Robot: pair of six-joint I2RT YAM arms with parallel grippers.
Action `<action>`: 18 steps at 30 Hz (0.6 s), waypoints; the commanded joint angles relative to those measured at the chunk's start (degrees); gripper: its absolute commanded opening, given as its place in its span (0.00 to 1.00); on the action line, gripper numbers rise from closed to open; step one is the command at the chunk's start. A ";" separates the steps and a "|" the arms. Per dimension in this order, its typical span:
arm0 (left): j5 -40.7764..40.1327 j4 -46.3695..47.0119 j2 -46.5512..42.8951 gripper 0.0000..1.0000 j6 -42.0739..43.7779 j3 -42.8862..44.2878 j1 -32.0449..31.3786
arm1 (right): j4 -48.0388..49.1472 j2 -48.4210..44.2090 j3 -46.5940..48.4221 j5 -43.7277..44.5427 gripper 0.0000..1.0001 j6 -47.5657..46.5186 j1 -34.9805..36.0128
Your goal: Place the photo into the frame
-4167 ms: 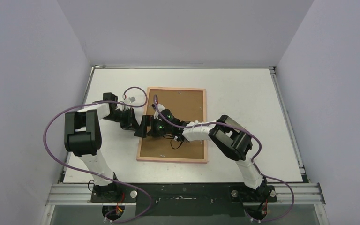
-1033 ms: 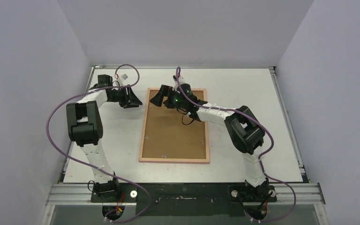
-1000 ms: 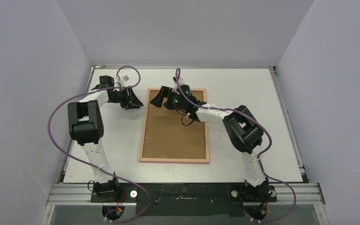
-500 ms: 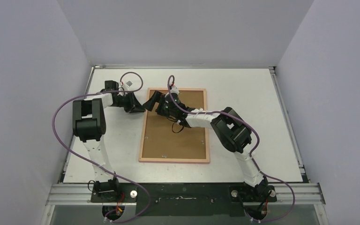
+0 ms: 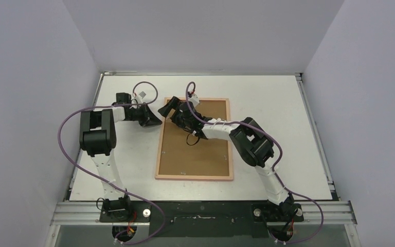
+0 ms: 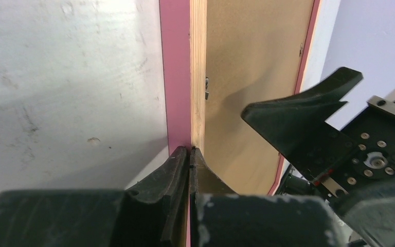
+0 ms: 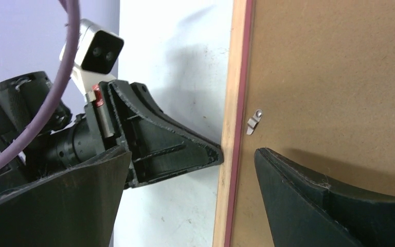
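We see left gripper (image 6: 189,150) pinched together, tips touching frame (image 5: 158,154) left edge | right gripper (image 7: 193,154) apart, straddling that edge

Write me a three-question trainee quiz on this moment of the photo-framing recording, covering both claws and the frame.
1. True or false: the left claw is shut, its tips at the frame's outer edge.
2. The right claw is: A) shut on the frame; B) open, one finger outside the frame and one over the backing board; C) out of view.
3. Short answer: does the photo show in any view?
Key: 1 true. 2 B. 3 No; only the frame's back side and the brown backing board show.
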 commanded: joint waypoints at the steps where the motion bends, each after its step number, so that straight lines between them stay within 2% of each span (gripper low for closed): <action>1: -2.93 -0.26 -0.80 0.00 -0.32 -5.90 -1.64 | 2.18 -2.28 -2.81 3.62 0.95 2.27 0.67; 7: -4.91 3.56 -5.67 0.00 -3.34 -12.62 -2.20 | 1.12 -4.75 -5.34 3.90 0.95 3.52 1.36; 18: -7.65 4.29 -8.34 0.00 -3.72 -15.53 -3.31 | -2.26 -5.49 -5.88 4.62 0.95 5.44 3.34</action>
